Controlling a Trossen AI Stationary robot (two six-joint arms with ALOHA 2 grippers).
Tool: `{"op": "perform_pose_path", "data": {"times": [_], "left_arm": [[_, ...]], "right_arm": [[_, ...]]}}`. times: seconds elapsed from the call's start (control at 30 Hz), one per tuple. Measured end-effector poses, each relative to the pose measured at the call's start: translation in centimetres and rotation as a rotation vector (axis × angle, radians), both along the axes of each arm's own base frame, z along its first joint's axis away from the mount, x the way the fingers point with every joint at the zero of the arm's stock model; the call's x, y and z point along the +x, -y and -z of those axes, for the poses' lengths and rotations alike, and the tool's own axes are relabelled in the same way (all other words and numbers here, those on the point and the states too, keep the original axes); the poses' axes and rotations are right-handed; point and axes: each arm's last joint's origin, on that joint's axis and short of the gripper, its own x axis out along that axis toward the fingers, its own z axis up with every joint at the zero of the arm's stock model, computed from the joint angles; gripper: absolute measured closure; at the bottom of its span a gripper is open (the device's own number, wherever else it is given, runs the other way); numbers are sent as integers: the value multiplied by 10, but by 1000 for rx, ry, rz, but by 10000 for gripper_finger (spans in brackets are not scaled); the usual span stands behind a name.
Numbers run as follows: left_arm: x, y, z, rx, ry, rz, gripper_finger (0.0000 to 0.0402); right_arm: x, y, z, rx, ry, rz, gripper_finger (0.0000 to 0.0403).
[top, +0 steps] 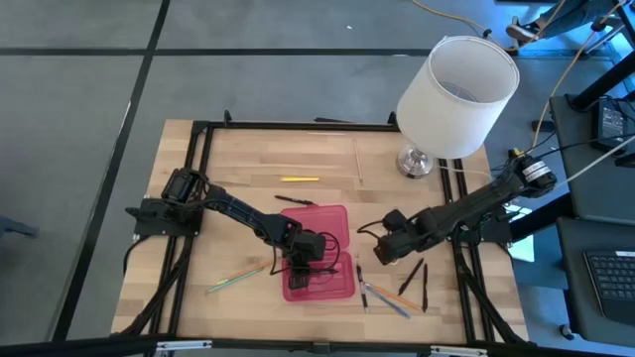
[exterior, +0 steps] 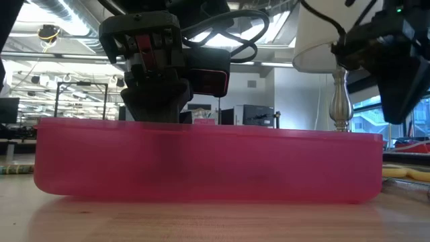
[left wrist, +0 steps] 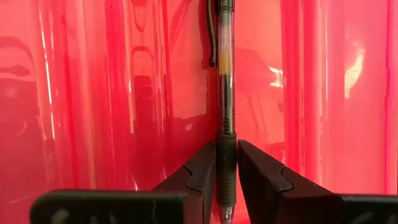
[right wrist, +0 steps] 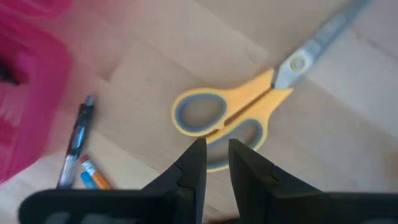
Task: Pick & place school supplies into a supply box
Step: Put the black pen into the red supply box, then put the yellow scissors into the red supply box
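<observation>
Right gripper (right wrist: 216,163) above wooden table (right wrist: 348,155), fingers nearly together, nothing between. Yellow-handled scissors (right wrist: 249,109) just beyond. Pen (right wrist: 76,142) near pink supply box (right wrist: 28,93).

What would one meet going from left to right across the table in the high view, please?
Green and orange pencils → left gripper holding a black pen over the red-pink supply box → right gripper → orange pencil → black pen.

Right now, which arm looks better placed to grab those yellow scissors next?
The right. Its fingers hover just above the yellow-handled scissors on the table, holding nothing. The left gripper is busy over the pink supply box, fingers clamped on a black pen.
</observation>
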Motion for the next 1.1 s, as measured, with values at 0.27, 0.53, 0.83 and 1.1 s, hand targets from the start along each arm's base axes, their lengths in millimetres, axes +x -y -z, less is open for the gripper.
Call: {"op": "perform_pose_path", "data": {"times": [0.27, 0.53, 0.83, 1.1], "left_arm": [[2, 0, -1, -5, 19, 0, 341], [4, 1, -2, -17, 43, -13, 339], [3, 2, -2, -64, 10, -27, 339], [3, 3, -2, -68, 12, -14, 298]], "right_arm": [[1, -8, 12, 10, -53, 84, 331], [3, -8, 18, -7, -68, 116, 331], [10, -11, 32, -21, -95, 126, 331], [12, -13, 37, -1, -110, 125, 331]]}}
